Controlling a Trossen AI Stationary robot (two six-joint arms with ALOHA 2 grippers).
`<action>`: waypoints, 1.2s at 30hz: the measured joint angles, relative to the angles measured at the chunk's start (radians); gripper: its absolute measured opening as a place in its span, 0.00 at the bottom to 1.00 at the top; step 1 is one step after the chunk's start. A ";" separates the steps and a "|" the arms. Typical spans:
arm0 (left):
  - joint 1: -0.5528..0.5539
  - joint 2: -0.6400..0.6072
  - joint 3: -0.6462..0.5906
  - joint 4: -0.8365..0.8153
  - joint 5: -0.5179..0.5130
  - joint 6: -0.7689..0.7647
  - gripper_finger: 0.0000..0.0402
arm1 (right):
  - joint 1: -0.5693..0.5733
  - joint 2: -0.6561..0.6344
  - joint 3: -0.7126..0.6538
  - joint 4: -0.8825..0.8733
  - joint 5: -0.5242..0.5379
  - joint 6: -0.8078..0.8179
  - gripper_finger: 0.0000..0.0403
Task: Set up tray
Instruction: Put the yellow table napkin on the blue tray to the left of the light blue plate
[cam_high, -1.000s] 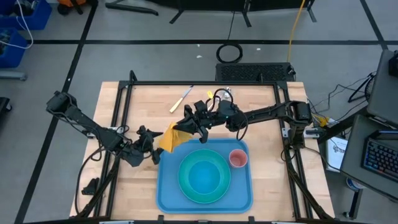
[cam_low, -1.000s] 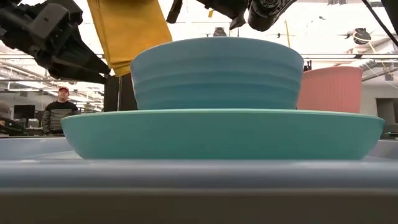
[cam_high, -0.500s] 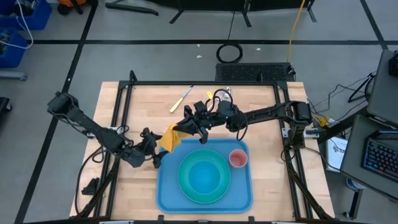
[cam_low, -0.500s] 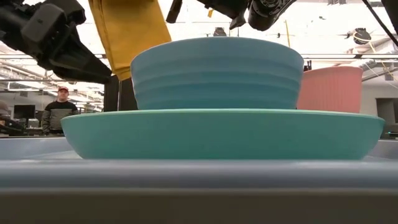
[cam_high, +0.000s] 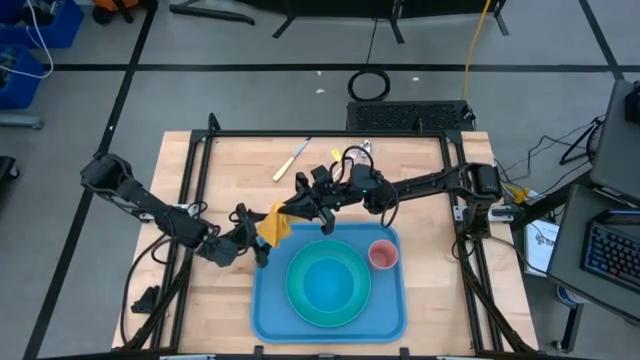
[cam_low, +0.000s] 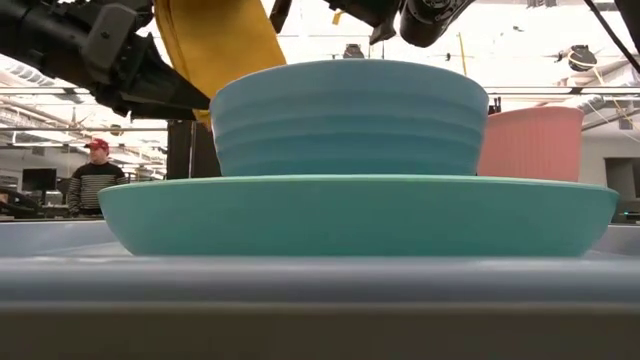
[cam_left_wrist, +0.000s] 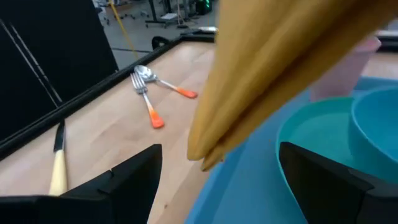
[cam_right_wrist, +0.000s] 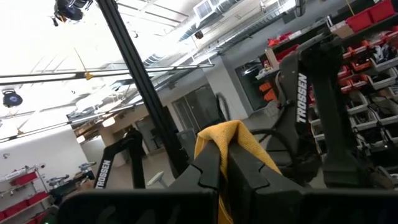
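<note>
The blue tray (cam_high: 268, 300) lies at the table's near middle and carries a turquoise plate (cam_high: 300, 305) with a bowl (cam_high: 327, 282) and a pink cup (cam_high: 382, 254). A yellow-orange napkin (cam_high: 274, 223) hangs above the tray's far left corner from my right gripper (cam_high: 297, 208), which is shut on it. My left gripper (cam_high: 258, 240) stands open just left of the napkin. In the left wrist view the napkin's lower corner (cam_left_wrist: 205, 154) hangs between the two spread fingers (cam_left_wrist: 124, 183), apart from both. My right gripper pinches the napkin's upper end (cam_right_wrist: 231, 134) between its two fingers; the cloth is bunched in several layers and bulges over the fingertips. The fingers come from the table's right, slanting a little upward. The napkin hangs slack below them, clear of table and tray.
A knife (cam_high: 290, 160) with a pale handle lies at the far middle of the table. A spoon and a fork (cam_left_wrist: 149, 87) with orange handles lie near it. A person (cam_low: 95, 175) stands in the room beyond. Bare wood is left of the tray.
My left gripper has moved toward the table's right, up to the hanging napkin, and has rolled at the wrist; its fingers stay spread. The napkin hangs more bunched and narrower than before. My right gripper has kept still.
</note>
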 joint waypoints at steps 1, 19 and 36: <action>0.005 0.002 0.000 0.009 0.000 0.005 0.82 | 0.001 0.000 0.000 0.000 0.000 -0.004 0.00; 0.021 0.002 0.000 0.076 0.028 0.077 0.46 | 0.007 0.000 0.000 -0.001 0.000 -0.011 0.00; 0.052 0.002 0.000 0.054 0.119 0.204 0.02 | 0.039 0.000 0.000 -0.004 0.000 -0.015 0.01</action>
